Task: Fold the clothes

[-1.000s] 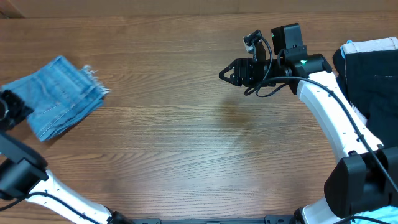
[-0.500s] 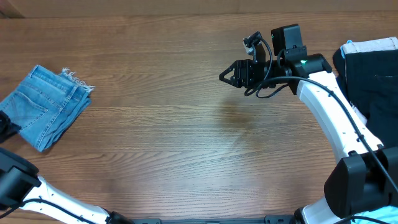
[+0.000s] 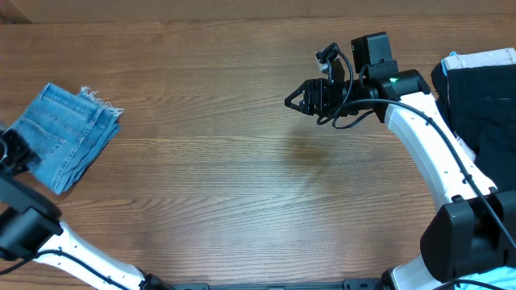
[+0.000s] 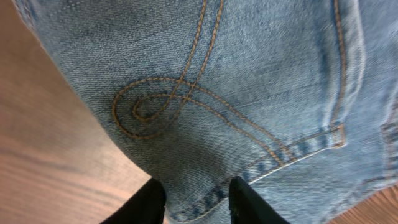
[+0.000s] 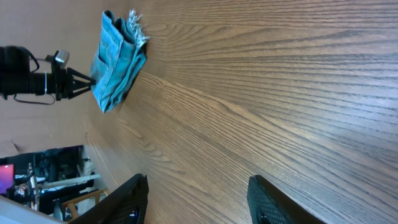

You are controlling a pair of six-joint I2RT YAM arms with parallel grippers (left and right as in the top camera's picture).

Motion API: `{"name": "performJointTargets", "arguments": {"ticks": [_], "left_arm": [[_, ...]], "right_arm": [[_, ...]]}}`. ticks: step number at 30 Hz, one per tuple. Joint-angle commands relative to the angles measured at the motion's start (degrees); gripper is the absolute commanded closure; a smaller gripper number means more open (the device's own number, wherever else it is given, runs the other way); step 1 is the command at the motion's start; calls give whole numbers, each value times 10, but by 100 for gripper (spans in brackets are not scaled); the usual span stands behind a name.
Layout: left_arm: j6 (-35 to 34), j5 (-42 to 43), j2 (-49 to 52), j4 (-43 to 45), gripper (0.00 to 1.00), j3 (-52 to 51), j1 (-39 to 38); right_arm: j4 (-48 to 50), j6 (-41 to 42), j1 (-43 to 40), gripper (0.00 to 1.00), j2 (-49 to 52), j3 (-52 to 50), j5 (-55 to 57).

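Note:
The folded light-blue jeans lie at the table's far left edge, frayed hems toward the far right corner of the bundle. My left gripper is at their left edge. In the left wrist view its two black fingers straddle the denim edge below a stitched back pocket, partly open. My right gripper is open and empty above bare wood at the far centre-right, well away from the jeans. Its wrist view shows its fingers spread wide and the jeans far off.
A pile of dark and white garments sits at the table's right edge beside the right arm. The wooden tabletop stretches between the two arms.
The jeans were dragged left toward the table edge by my left gripper, then stayed about there. The right arm has barely moved.

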Motion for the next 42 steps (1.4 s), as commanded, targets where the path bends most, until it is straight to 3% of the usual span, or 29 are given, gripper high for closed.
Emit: {"name": "performJointTargets", "arguments": {"ticks": [1, 6, 9, 11, 13, 18, 19, 20, 22, 26, 35, 42], "left_arm": [[38, -14, -26, 13, 80, 10, -46], [51, -49, -26, 12, 83, 8, -99], [26, -116, -26, -9, 56, 9, -115], [34, -114, -26, -20, 51, 9, -111], [42, -107, -36, -22, 56, 9, -106], [112, -38, -80, -2, 55, 9, -104], [124, -33, -82, 1, 60, 9, -105], [124, -33, -81, 5, 78, 9, -106], [141, -17, -72, 17, 96, 9, -110], [178, 13, -26, 21, 96, 8, -133], [175, -9, 120, 22, 96, 8, -211], [-3, 68, 132, 71, 96, 8, -277]], "right_arm": [[4, -5, -2, 44, -23, 0, -3], [5, -5, -2, 44, -23, 0, 4], [3, -5, -2, 44, -23, 0, 5], [2, -5, -2, 44, -23, 0, 5], [1, -5, -6, 44, -23, 0, 5], [-5, -5, -24, 44, -23, 0, 5], [-7, -5, -27, 44, -23, 0, 5], [-8, -5, -29, 44, -23, 0, 5], [-8, -5, -33, 44, -23, 0, 5], [-8, -5, -35, 44, -23, 0, 5], [-10, -4, -35, 44, -23, 0, 5], [-10, -4, -35, 44, -23, 0, 5]]}}
